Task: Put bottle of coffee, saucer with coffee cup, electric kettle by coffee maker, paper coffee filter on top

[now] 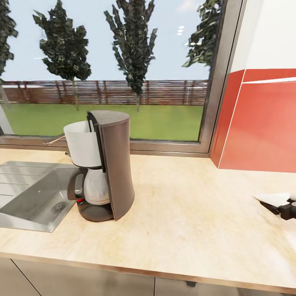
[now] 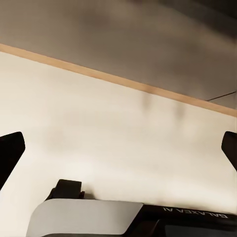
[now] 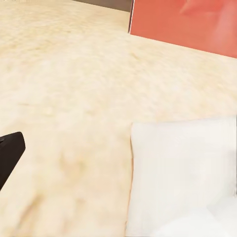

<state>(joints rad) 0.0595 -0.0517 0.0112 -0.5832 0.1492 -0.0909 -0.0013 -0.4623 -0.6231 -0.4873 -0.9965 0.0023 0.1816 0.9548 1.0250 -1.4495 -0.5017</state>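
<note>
Right end effector at the bench's edge, open at a paper filter

The right end effector (image 1: 287, 209) is open at the white paper filter (image 1: 272, 197) just above the bench (image 1: 185, 222); farther left, the coffee maker (image 1: 102, 164) stands beside the sink (image 1: 28, 197), before the window (image 1: 123, 74).

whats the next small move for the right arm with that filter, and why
Probably bring the open fingers around the paper coffee filter and close them on it, before lifting it left toward the coffee maker. The right gripper sits at it low over the countertop, well right of the machine's top.
</note>
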